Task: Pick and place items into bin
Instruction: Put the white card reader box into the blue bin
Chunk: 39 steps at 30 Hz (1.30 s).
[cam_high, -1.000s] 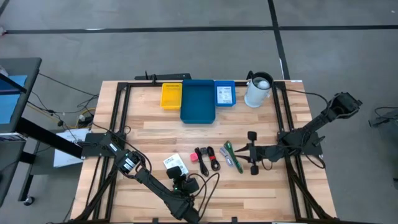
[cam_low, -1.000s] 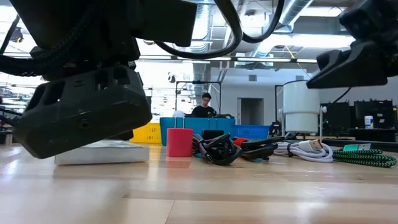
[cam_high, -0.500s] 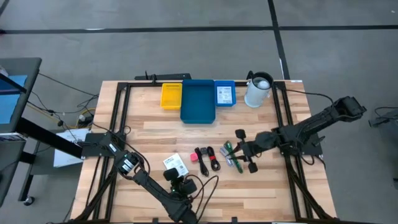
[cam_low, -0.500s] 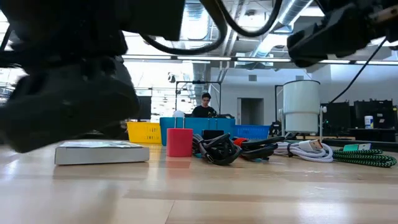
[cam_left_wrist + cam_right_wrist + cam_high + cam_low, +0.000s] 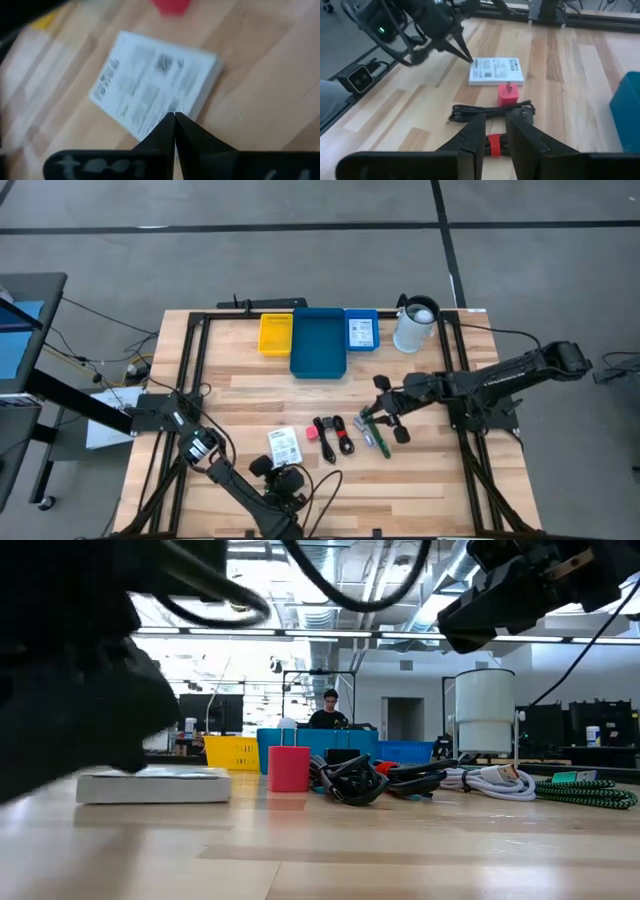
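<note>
Spreading across most of the high view, the wooden worktop (image 5: pixel 250 395) carries everything, framed by black rails. At its far edge sit three bins side by side: a large blue bin (image 5: pixel 318 342) in the middle, a yellow bin (image 5: pixel 275 334) on one side and a small blue bin (image 5: pixel 361 332) with a printed card in it on the other. A white jug (image 5: pixel 415 326) stands just beside the small blue bin, near the right arm's base rail.

The right arm reaches in from the right, and the right hand (image 5: pixel 376 416) hovers over the green braided cord, its fingers held narrowly apart with nothing visible between them. From its wrist view, the black cables (image 5: pixel 492 111) lie straight ahead, bound by a red band, with the red cube (image 5: pixel 508 94) just beyond them and the white packet (image 5: pixel 496 71) behind that.

The left arm comes from the near left corner, and the left hand (image 5: pixel 272 467) sits low beside the packet's near edge, fingers pressed fully together, empty; the closed tips (image 5: pixel 174 122) point at the packet's corner.

All items lie in a loose row mid-worktop, well apart from the bins: packet, cube, cables, cord. In the low view a white cable (image 5: pixel 495 780) and a green braided cord (image 5: pixel 585 792) rest off to the side, and a person (image 5: pixel 329 710) sits far behind the worktop.
</note>
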{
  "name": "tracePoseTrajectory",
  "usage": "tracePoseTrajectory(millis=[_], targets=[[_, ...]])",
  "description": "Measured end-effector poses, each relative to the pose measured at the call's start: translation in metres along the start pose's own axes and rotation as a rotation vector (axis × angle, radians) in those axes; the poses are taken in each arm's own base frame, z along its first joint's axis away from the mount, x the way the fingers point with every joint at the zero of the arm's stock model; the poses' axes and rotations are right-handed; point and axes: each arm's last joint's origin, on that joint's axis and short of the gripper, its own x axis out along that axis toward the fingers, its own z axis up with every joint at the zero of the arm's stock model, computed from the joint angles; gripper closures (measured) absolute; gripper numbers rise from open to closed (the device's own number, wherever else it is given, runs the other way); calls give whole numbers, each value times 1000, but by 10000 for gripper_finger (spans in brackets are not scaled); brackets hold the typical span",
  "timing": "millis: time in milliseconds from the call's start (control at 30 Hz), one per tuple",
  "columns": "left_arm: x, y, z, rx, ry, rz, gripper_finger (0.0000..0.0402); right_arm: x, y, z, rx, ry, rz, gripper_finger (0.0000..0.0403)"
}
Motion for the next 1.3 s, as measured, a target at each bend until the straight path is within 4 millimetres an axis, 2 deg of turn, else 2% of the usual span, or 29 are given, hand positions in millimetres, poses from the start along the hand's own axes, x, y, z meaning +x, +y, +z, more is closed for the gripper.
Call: tracePoseTrajectory(millis=[100, 300, 433, 600, 733, 833, 967, 1133, 1300], targets=[[-18, 11, 10, -29, -132, -49, 401, -1, -4, -1, 8, 3, -13, 333], [-54, 45, 38, 27, -360, -117, 401, -1, -7, -1, 15, 3, -28, 333], [-69, 82, 61, -15, -452, -136, 402, -1, -7, -1, 14, 2, -27, 333], [-71, 138, 69, -71, -592, -122, 402, -1, -3, 0, 15, -1, -11, 333], [-58, 177, 55, -62, -667, -113, 402, 0, 1, 0, 9, -2, 5, 333], [-41, 199, 34, -62, -709, -135, 402, 0, 2, 1, 5, -11, 12, 333], [-15, 223, 5, -159, -777, -222, 402, 0, 2, 5, 14, -46, 8, 333], [6, 240, -21, -229, -775, -355, 402, 0, 1, 9, 8, -88, -1, 333], [4, 242, -27, -149, -756, -500, 402, 0, 0, 11, -11, -115, -8, 333]])
